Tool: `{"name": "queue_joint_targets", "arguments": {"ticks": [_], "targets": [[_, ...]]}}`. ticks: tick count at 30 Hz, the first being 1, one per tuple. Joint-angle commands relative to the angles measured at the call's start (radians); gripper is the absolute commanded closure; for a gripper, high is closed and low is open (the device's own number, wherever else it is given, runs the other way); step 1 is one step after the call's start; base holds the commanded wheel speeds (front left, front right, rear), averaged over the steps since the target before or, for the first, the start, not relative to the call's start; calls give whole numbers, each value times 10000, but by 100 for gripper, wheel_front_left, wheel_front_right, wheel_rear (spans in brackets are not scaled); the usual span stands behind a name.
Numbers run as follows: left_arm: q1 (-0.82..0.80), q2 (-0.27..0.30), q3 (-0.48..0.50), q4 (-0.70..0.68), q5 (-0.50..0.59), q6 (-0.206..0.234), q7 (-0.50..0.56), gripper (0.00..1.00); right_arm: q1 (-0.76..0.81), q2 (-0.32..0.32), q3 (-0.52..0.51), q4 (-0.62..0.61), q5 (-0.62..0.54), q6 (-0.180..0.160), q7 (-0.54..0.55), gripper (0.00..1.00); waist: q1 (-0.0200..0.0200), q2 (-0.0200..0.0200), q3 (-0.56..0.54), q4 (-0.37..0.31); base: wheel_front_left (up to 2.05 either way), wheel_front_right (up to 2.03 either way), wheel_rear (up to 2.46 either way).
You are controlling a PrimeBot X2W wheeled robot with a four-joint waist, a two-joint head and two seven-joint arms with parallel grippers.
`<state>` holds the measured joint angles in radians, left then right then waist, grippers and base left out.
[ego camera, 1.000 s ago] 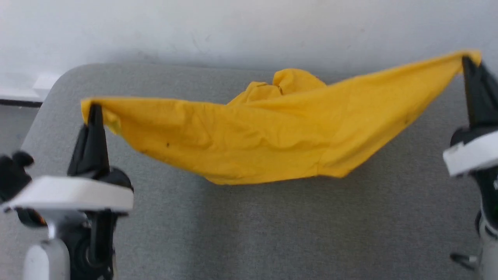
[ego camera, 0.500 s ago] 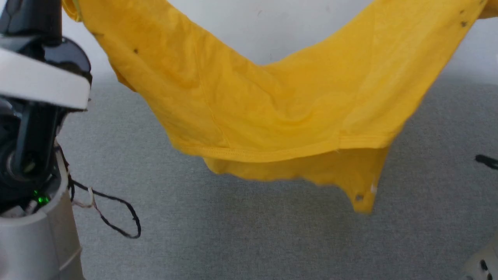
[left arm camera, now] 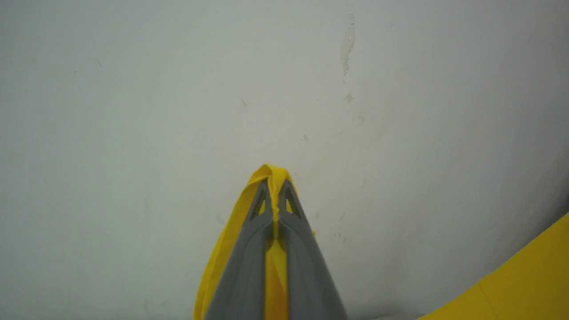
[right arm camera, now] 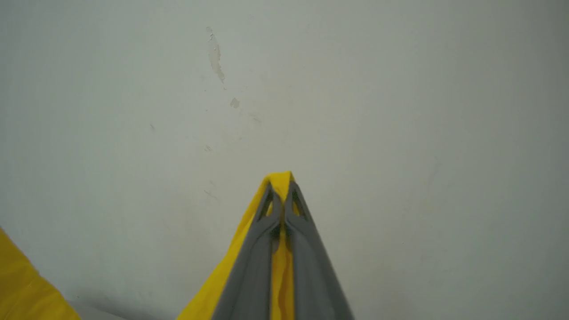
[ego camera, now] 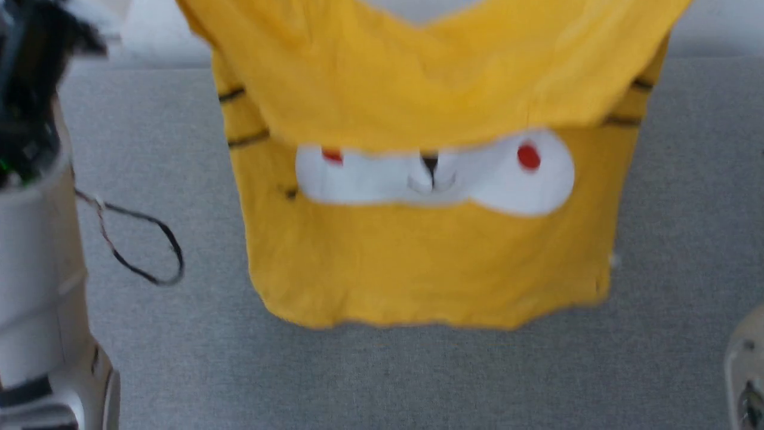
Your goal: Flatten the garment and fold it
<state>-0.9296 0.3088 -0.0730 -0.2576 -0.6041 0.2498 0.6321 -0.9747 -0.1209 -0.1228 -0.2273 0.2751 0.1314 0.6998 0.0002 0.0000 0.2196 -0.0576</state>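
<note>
Now: both arms hold the garment (ego camera: 430,263) in the air above the grey tabletop (ego camera: 418,382), printed face toward me and lower hem hanging free. I cannot tell whether the hem brushes the surface. Left pincer (left arm camera: 276,189) is clamped on a small bunch of yellow cloth at its very tips; right pincer (right arm camera: 281,191) likewise.

Risks, as I judge them:
1. So little cloth sits in each grip that a sharp swing could pull a corner out and drop that side.
2. A yellow layer sags over the top of the face; laid down like this, it would crease rather than lie flat.
3. A loose black cable loop (ego camera: 143,251) hangs left of the shirt and could snag it.
</note>
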Motion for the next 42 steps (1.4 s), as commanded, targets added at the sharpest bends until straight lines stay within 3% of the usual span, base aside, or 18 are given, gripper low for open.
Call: {"name": "queue_joint_targets", "arguments": {"ticks": [1,5,12,20,29,33,42], "targets": [[-913,55,39,596,203,-6,-178,100,-869,-138,-24,585,-329,-7,-312,100,-2,0,1247,-253,0,0,0],[-2863,351,-89,1910,800,-123,-512,100,-2668,-265,-52,2136,-1015,-7,-1113,100,-2,0,2062,-408,0,0,0],[-5843,93,24,4039,1049,-279,-1799,100,-5186,-294,-85,4440,-2068,-7,-2452,100,-2,0,3035,-506,0,0,0],[-6571,-11,308,5618,708,-810,-2937,100,-6175,-216,2,6148,-2500,-7,-3370,100,-2,0,3645,-430,0,0,0],[-4643,101,738,5553,-255,-1634,-2996,100,-4756,-320,397,6026,-1488,-7,-3549,100,-2,0,3196,-52,0,0,0],[-2794,106,850,4629,-785,-1937,-2607,100,-3178,-528,560,4959,-682,-7,-3118,100,-2,0,2526,152,0,0,0],[2104,-69,1367,1248,-1619,-1686,-1947,100,1316,-551,273,1453,673,-7,-1470,100,-2,0,1172,407,0,0,0]]}}
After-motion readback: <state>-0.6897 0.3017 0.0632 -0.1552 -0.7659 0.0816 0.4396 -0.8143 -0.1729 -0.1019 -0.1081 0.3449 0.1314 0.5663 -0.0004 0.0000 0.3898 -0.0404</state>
